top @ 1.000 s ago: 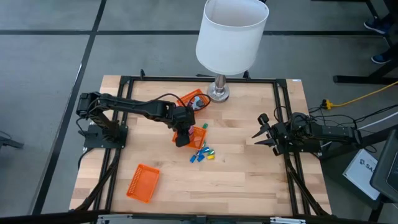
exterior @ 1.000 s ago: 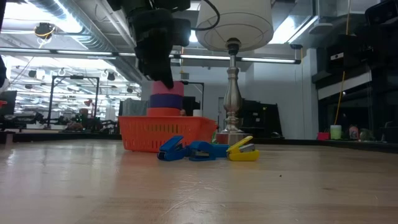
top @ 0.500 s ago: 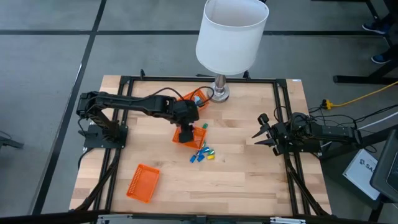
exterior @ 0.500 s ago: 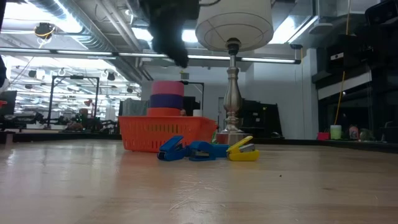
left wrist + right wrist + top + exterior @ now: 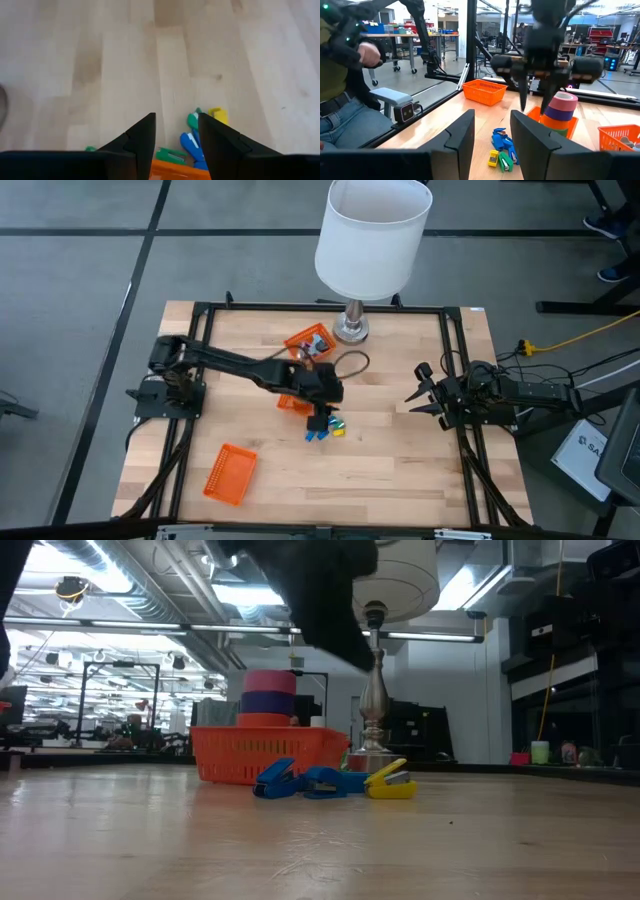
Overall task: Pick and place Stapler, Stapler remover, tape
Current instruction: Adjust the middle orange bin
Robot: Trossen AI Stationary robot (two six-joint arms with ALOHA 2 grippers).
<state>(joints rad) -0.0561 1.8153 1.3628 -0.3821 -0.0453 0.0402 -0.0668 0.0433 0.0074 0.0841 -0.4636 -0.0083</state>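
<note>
Item: tape (image 5: 270,698). Rolls are stacked in the middle basket (image 5: 265,754) on the table (image 5: 400,450); pink, purple and orange rings are seen from the low view. The stack stands upright, hollow centres pointing up; no long axis is presented by the rings themselves.

Item: staplers (image 5: 330,780). Small blue, green and yellow pieces are heaped on the table just beside that basket, on the side towards the right arm. The blue and yellow ones lie flat, long axes roughly across the low view; finer direction cannot be told.

Item: left claw (image 5: 322,402). It is held above the heap, beside the basket, fingers (image 5: 142,142) spread and nothing between them.

Item: right claw (image 5: 420,395). It is parked at the table's right edge, fingers apart, empty.

Step in hand (judged): tape is taken as placed; a reach for the heap is under way.

Next move (judged): a descent over one piece is called for, the fingers set across its narrow width, clear of its neighbours.
</note>
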